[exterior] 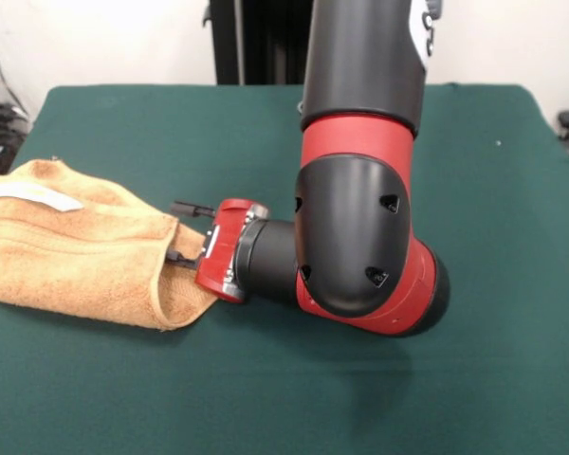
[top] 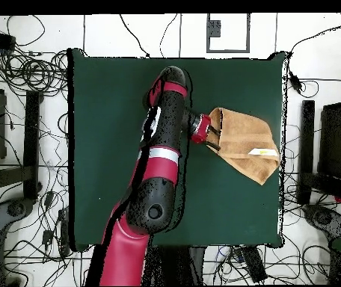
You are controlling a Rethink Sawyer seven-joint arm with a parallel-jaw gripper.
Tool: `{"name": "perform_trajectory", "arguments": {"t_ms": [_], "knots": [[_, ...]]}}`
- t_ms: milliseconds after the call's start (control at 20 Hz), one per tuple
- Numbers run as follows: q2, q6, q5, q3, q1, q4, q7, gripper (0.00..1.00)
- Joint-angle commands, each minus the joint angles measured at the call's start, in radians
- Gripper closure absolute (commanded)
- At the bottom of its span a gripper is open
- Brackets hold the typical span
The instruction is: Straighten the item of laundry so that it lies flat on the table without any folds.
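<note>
Folds are seen in the orange-tan terry-cloth towel (exterior: 85, 251), which is bunched in a doubled heap at the left edge of the dark green felt-covered table (exterior: 266, 398), its white tag (exterior: 36, 196) uppermost. The black-fingered gripper (exterior: 186, 233) on the red and black arm (exterior: 360, 237) is turned sideways toward the heap, right at the towel's open end. One finger is seen above the cloth and one against it, apparently spread; no firm grasp is shown. The towel's long axis is judged to run away from the gripper toward the table's left edge.
</note>
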Motion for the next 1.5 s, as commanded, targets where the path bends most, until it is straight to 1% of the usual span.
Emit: {"name": "perform_trajectory", "arguments": {"t_ms": [50,550,700,750,1300,1500], "knots": [[0.208,-0.228,-0.044,0.075,-0.007,0.049,-0.045,0.0],[0.218,-0.246,-0.05,0.077,-0.02,0.026,-0.022,0.0],[0.225,-0.231,-0.059,0.062,-0.026,0.008,-0.023,0.0],[0.225,-0.229,-0.064,0.065,-0.026,0.006,-0.025,1.0],[0.229,-0.196,-0.064,0.06,-0.034,-0.013,-0.079,1.0],[0.213,-0.253,-0.074,0.09,-0.017,0.021,-0.061,1.0]]}}
